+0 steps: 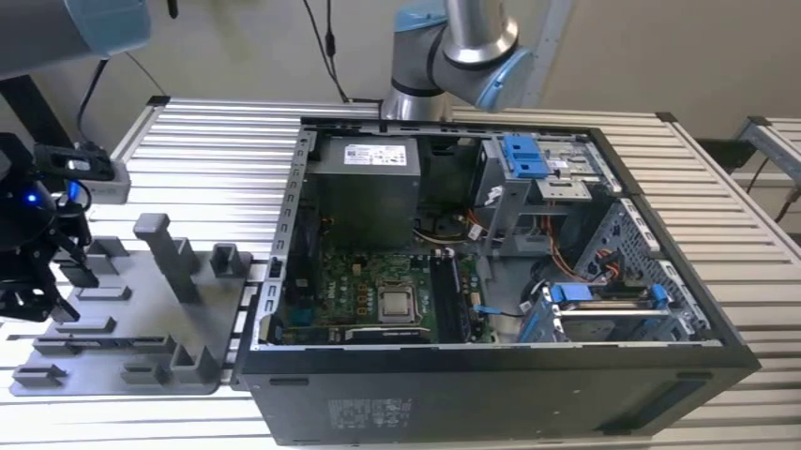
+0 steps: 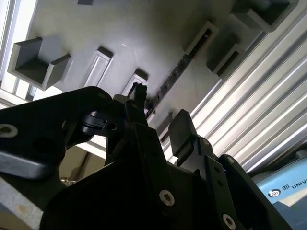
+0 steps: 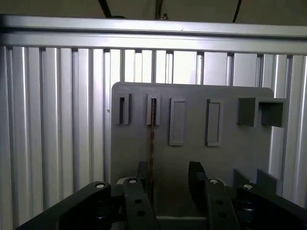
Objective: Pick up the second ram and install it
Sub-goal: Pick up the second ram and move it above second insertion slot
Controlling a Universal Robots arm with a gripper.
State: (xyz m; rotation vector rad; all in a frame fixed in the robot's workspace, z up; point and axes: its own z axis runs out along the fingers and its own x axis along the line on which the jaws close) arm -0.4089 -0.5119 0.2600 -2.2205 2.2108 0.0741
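At 9 o'clock in the exterior view my pincer (image 1: 48, 281) hangs over the tray (image 1: 150, 319). The tray is a matte grey plastic plate with blocky upright posts and narrow slotted holders. It lies on the worktop (image 1: 213, 141), which is made of ribbed, shiny metal slats.

From the middle out to 3 o'clock sits the case (image 1: 501, 403), a black metal shell lying open. Inside it I see a green board (image 1: 375, 291) on the floor and a dull grey box (image 1: 363, 187) toward 12 o'clock. Toward 2 o'clock, blue plastic clips (image 1: 532, 155) sit on perforated steel cages.

In both wrist views the ram (image 3: 152, 139) (image 2: 175, 72) stands on its edge in the tray. It shows as a thin, flat, dark strip, and its far end is held by a slim slot. Its near end runs in between the pincer's fingers (image 3: 196, 175).

The fingers are apart, not clamped on anything. The ram is just beside one of them, with a clear gap to the other. I cannot tell whether the nearer finger touches it. The fingers themselves are black, blocky and matte, hung on links with bright screw heads.
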